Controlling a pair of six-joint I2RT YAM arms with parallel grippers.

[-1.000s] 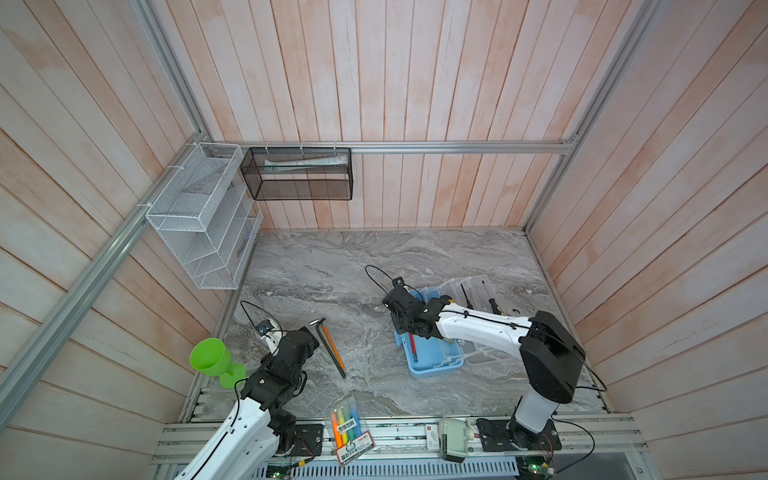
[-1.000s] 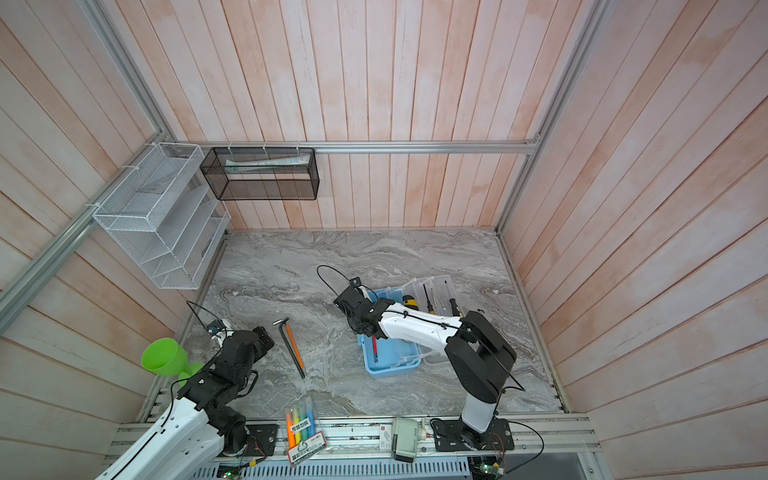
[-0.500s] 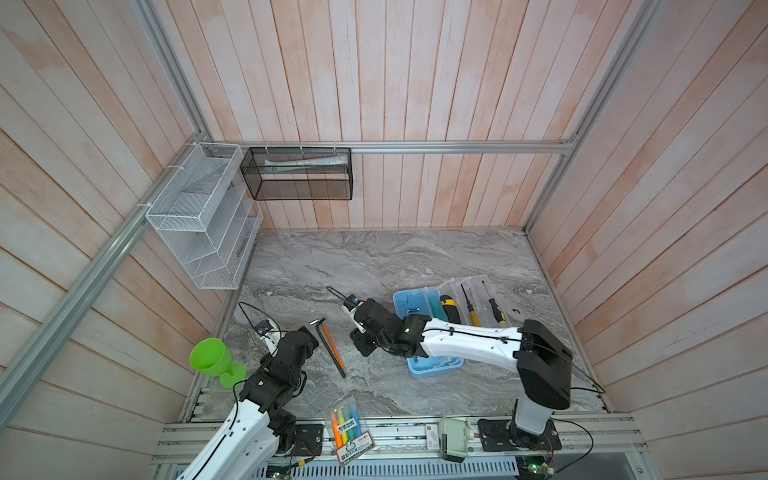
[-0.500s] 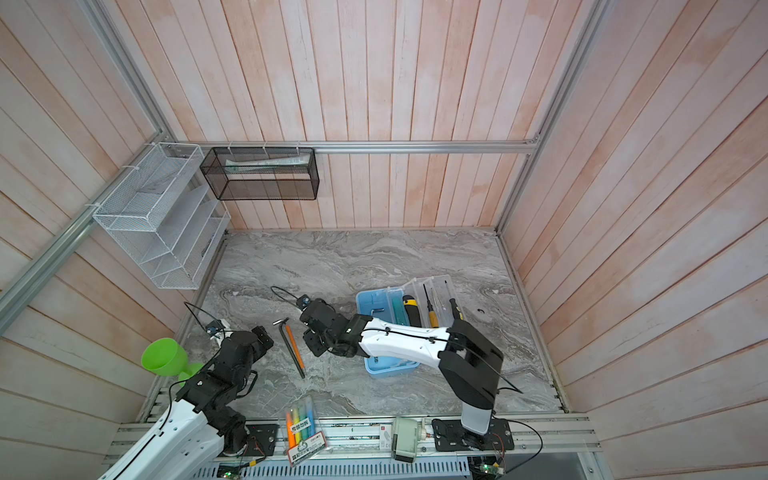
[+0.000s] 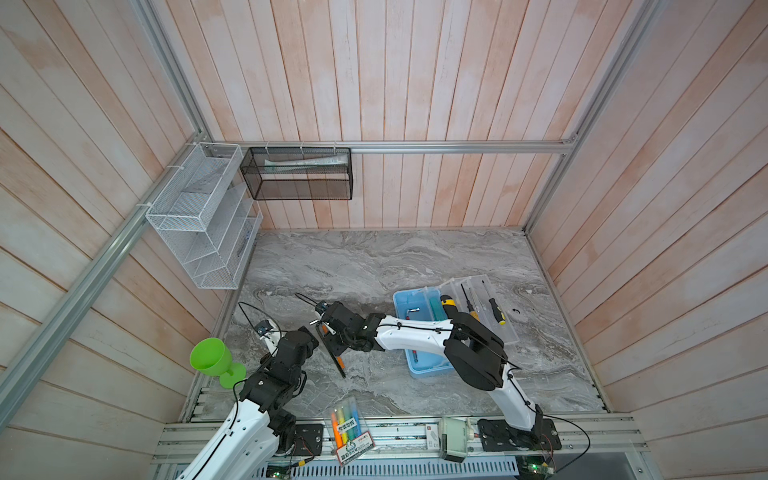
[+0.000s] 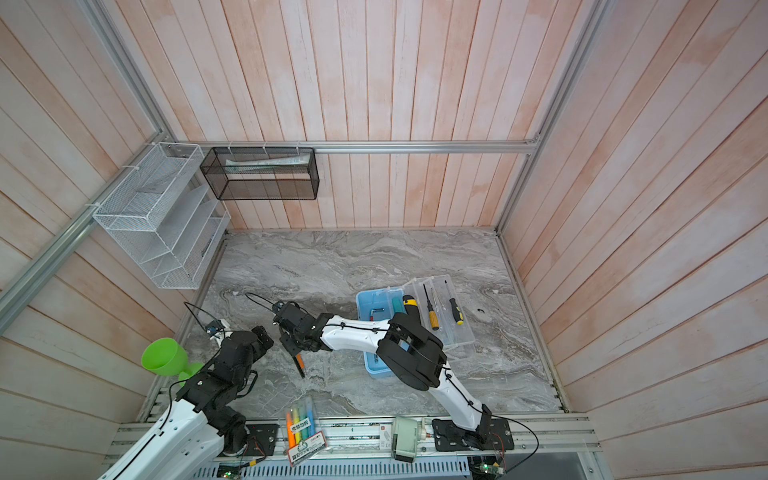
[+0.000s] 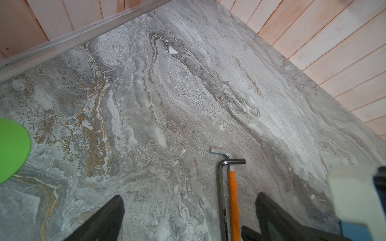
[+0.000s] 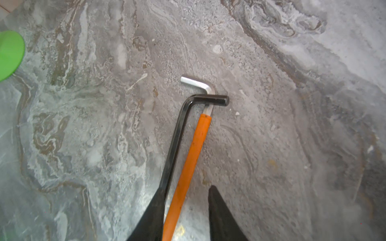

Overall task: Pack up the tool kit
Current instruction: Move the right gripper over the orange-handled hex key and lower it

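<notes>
The tool kit's light-blue case (image 5: pixel 404 305) lies open at the right in both top views, its clear lid (image 5: pixel 505 332) folded out with yellow-and-black screwdrivers (image 5: pixel 496 311) on it. An orange-sleeved hex key (image 8: pixel 194 154) and a black hex key (image 8: pixel 177 133) lie side by side on the marble. My right gripper (image 8: pixel 186 189) has reached across to them and stands open. Its fingers straddle the orange-sleeved hex key (image 5: pixel 340 362), and one finger (image 8: pixel 154 208) lies over the black key's shaft. My left gripper (image 7: pixel 190 208) hangs wide open just beside the same keys, holding nothing.
A green goblet (image 5: pixel 212 361) stands at the left edge by my left arm. A clear pack of highlighters (image 5: pixel 347 432) lies on the front rail. A white wire rack (image 5: pixel 199 216) and a black mesh basket (image 5: pixel 297 174) hang on the walls.
My right arm has swung from over the blue case leftwards to the hex keys and lowered its fingers round the orange one. The left arm has not moved.
</notes>
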